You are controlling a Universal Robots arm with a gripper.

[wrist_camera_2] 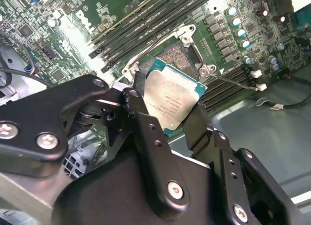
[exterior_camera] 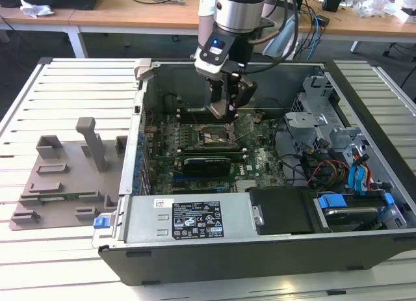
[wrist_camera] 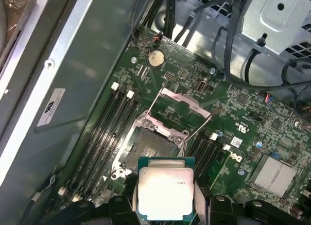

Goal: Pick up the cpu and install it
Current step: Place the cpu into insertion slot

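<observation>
The cpu (wrist_camera_2: 174,99) (wrist_camera: 165,193) is a flat square chip with a silvery top plate and a green rim. My gripper (wrist_camera_2: 167,113) (wrist_camera: 165,208) is shut on it, one black finger (wrist_camera_2: 141,118) on each of two opposite edges. It hangs a little above the motherboard, just off to one side of the open square socket (wrist_camera: 148,147) (wrist_camera_2: 175,57). The socket's metal load plate (wrist_camera: 183,108) is flipped up. In the exterior view my gripper (exterior_camera: 225,109) reaches down into the computer case over the socket (exterior_camera: 214,137).
Rows of black memory slots (wrist_camera: 104,132) flank the socket. A long black expansion card (exterior_camera: 205,164) lies in front of it. The case wall (exterior_camera: 140,119), power supply (exterior_camera: 195,220), drive cage (exterior_camera: 312,112) and cables (exterior_camera: 331,168) surround the board. A grey fixture (exterior_camera: 65,171) sits outside, at the exterior view's left.
</observation>
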